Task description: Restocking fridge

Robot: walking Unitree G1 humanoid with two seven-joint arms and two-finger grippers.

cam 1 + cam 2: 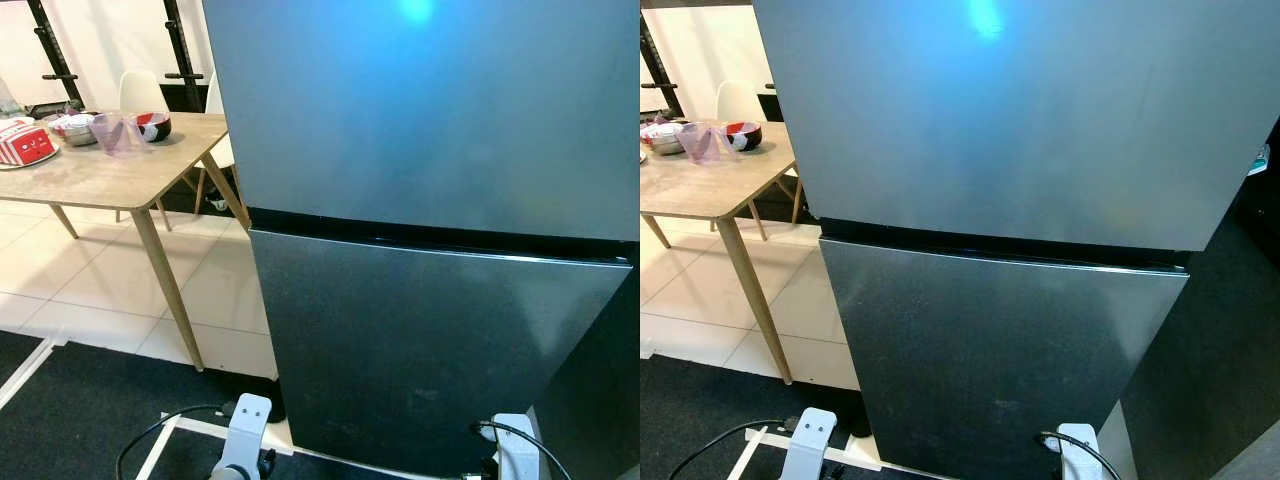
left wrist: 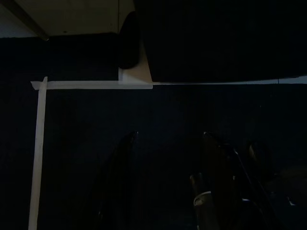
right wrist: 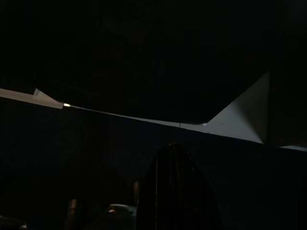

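White arms hang low before the closed fridge [image 1: 430,200]; left pincer [image 2: 165,182] apart.

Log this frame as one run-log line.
stage: facing fridge | doors: both closed | table to robot's left: bowls, red carton | left gripper: idle, low | right gripper: idle, low

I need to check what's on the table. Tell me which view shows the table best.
The left eye view: the table shows its top, three legs and the red box. The right eye view crops it at the frame edge. The left wrist view catches perhaps one leg; the right wrist view is dark.
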